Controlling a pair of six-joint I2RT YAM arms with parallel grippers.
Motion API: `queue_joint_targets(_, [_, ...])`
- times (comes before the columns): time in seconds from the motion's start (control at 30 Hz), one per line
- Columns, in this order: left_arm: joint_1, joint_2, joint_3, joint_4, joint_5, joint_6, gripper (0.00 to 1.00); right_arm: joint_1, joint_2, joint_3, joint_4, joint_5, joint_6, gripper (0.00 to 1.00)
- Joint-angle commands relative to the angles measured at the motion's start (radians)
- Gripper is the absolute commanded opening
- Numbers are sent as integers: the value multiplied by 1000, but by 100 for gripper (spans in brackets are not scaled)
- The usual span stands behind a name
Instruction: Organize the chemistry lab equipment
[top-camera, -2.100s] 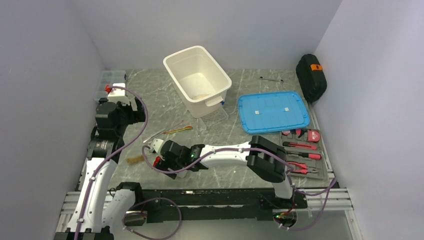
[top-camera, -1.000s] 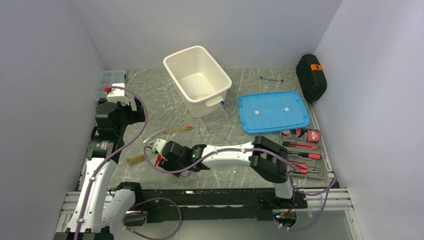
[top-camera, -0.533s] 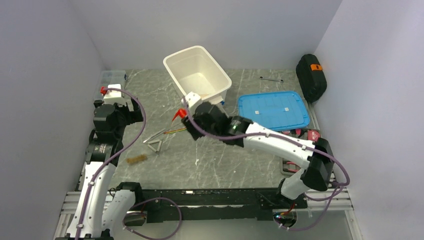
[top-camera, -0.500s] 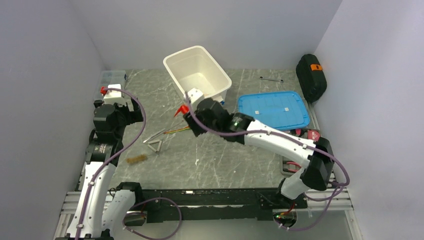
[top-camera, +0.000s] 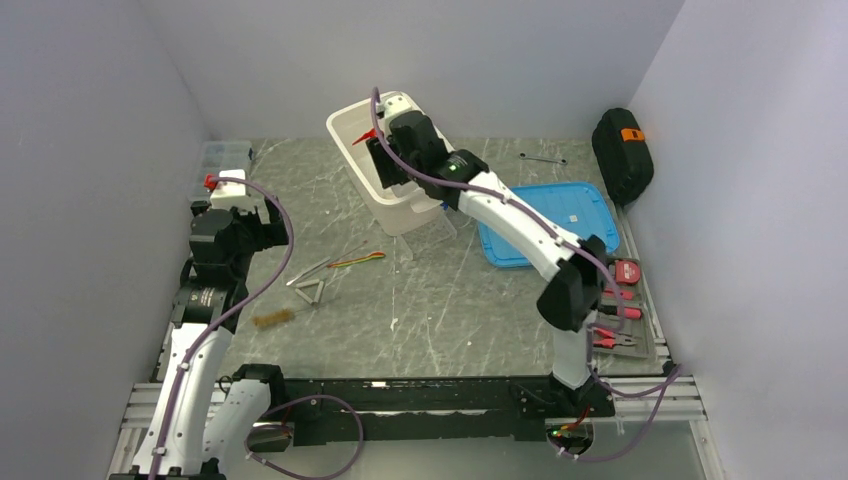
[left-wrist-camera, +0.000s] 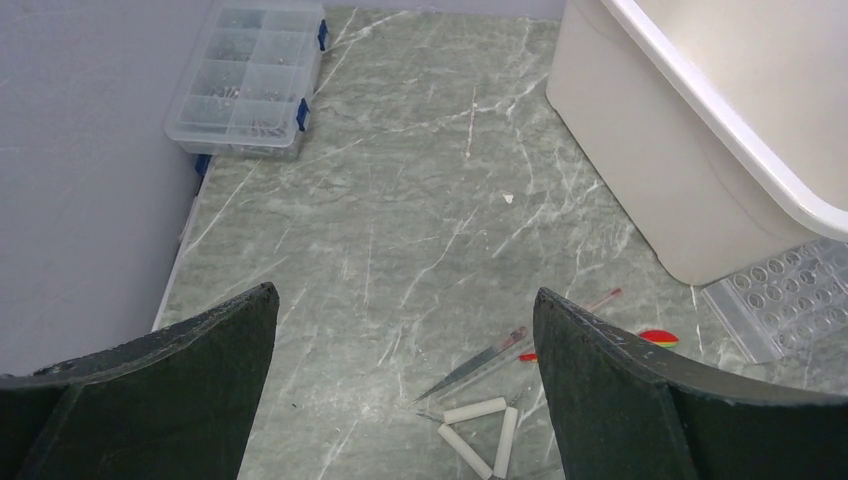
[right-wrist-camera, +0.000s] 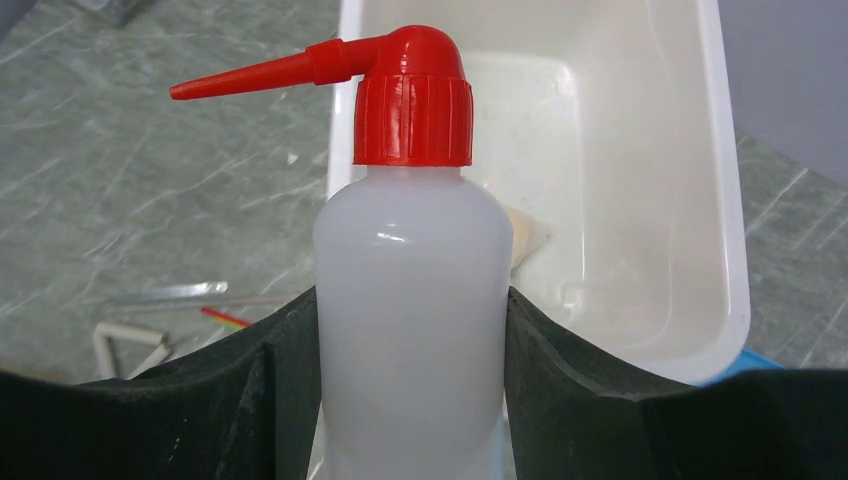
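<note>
Right hand (right-wrist-camera: 410, 345) pinches the squeeze bottle (right-wrist-camera: 410, 260) above the white bin (right-wrist-camera: 650, 150); left hand (left-wrist-camera: 405, 300) stands spread.

Both arms on my screen, the left arm (top-camera: 188, 345) and the right arm (top-camera: 512, 218), have glossy white link shells between chunky black joint housings. A purple cable (top-camera: 283, 228) runs along each, strapped down by small white ties. I see a small green light (top-camera: 452, 167) on the right arm's black forearm housing. The left wrist carries a white block (top-camera: 231, 186) with a red piece beside it. The left gripper (left-wrist-camera: 405, 292) and right gripper (right-wrist-camera: 412, 295) have matte, near-black fingers (left-wrist-camera: 160, 385) with broad, curved inner faces. Both bases are black and sit on a silver rail (top-camera: 670, 405).
</note>
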Motion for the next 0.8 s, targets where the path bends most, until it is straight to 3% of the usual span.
queue_joint_targets(0.0, [-8, -16, 1, 34, 8, -6, 99, -49, 121, 170, -59, -36, -23, 39])
queue_joint_targets(0.27, [-21, -16, 3, 33, 14, -5, 99, -106, 282, 342, -72, -70, -27, 39])
queue_joint_targets(0.77, [-27, -5, 1, 39, 30, -5, 99, -155, 472, 396, -78, -134, 22, 37])
